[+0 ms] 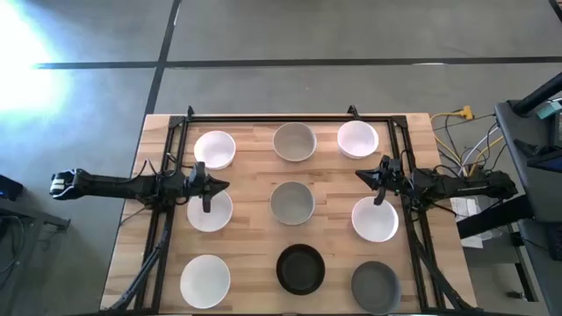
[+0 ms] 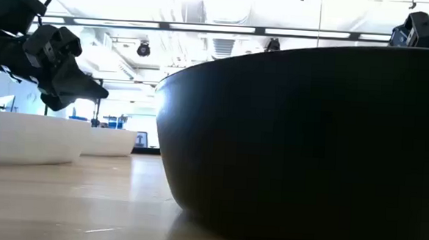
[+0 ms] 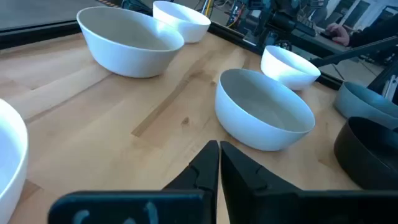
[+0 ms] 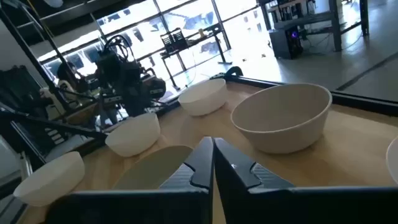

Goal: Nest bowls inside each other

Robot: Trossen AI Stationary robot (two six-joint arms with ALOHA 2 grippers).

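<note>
Wooden table [image 1: 250,189], nine bowls all separate: nesting not yet begun.
Left gripper [image 1: 208,189] and right gripper [image 1: 376,183] hover closed, holding nothing; next, one must open over a bowl.

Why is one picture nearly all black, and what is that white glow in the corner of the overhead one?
In the low view the black bowl sits right against the camera, blurred and filling the frame, with bright ceiling lights washing out the room behind. In the high view strong glare bleaches the floor at upper left, while the wooden table is evenly lit.
</note>
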